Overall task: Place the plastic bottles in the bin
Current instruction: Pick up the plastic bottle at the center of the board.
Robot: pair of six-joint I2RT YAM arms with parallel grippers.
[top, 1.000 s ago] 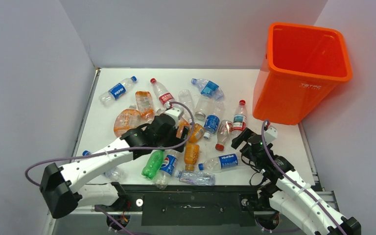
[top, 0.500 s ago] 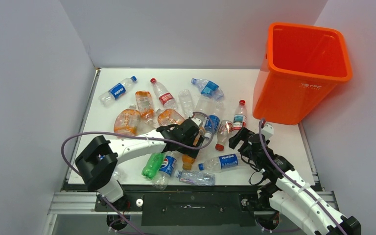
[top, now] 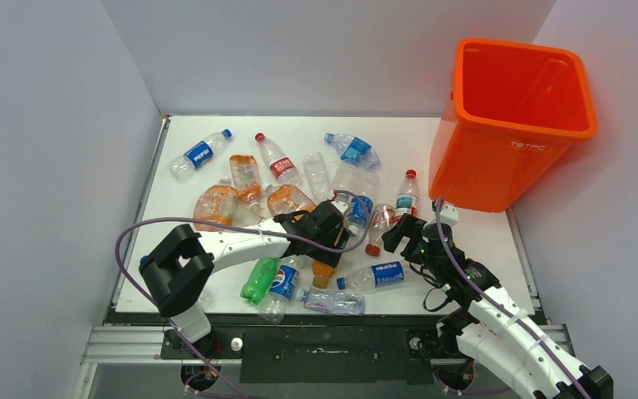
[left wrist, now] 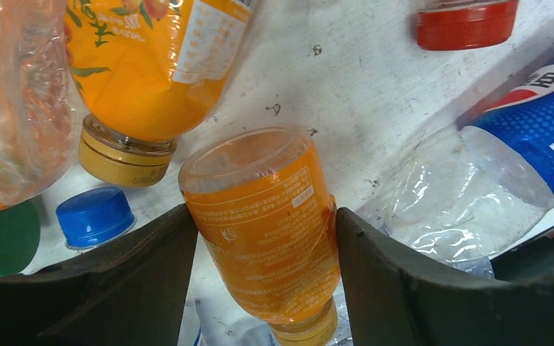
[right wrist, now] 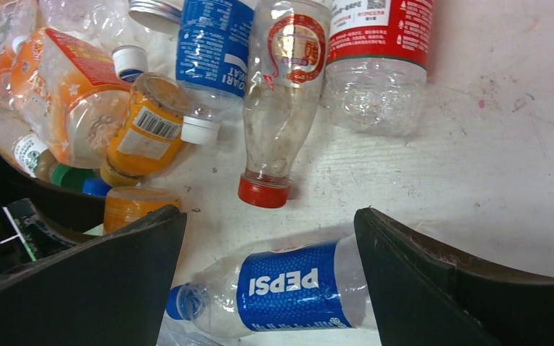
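Gripping orange bottle [left wrist: 263, 231], left jaws; long axis along jaws, cap wristward.

White tabletop [top: 415, 141], pale lavender walls [top: 50, 125] on three sides, even light

The plastic bottles [top: 202, 154] look glossy and crinkled, the table [right wrist: 490, 144] matt and scuffed, the bin [top: 482, 166] smooth.
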